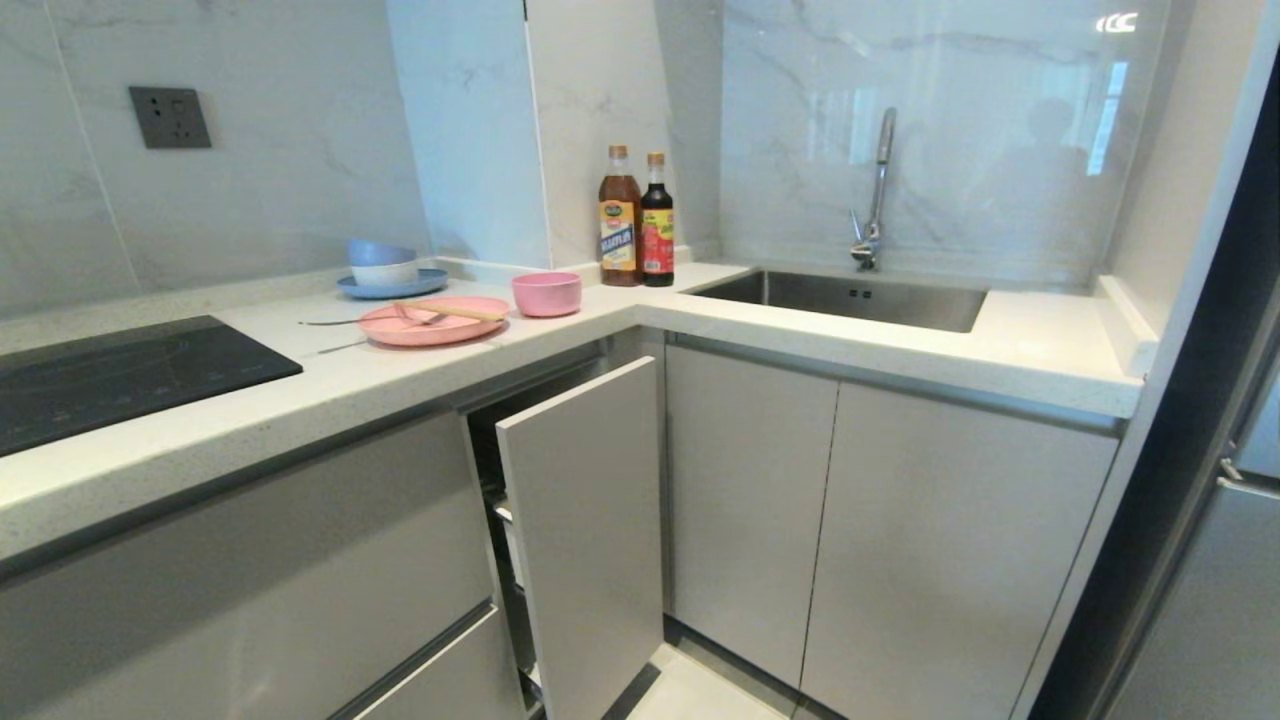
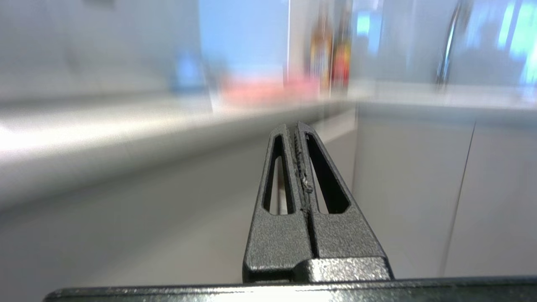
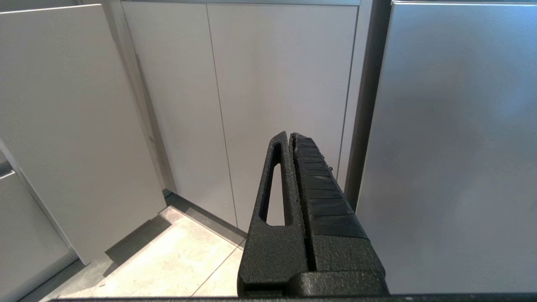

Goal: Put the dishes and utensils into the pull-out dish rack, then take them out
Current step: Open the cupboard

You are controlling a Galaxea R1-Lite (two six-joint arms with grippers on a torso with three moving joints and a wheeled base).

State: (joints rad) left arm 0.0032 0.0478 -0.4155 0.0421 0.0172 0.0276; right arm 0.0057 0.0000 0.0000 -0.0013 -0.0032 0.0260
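The rack (image 1: 590, 520) stands only slightly pulled out under the counter (image 1: 330, 385), its grey front panel ajar. It lies ahead of the left gripper (image 2: 293, 128), fingers pressed together and empty, which looks the nearer. The plate (image 1: 435, 322), carrying chopsticks (image 1: 455, 312) and fork (image 1: 375, 320) lengthwise along the counter, and the bowl (image 1: 546, 293) sit above and beyond. The right gripper (image 3: 289, 136), likewise closed and empty, points low at the cabinet doors (image 3: 277, 105).

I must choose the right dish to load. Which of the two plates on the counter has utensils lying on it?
The pink plate, in front. Chopsticks and a silver utensil lie across it. The blue plate behind it carries stacked bowls instead.
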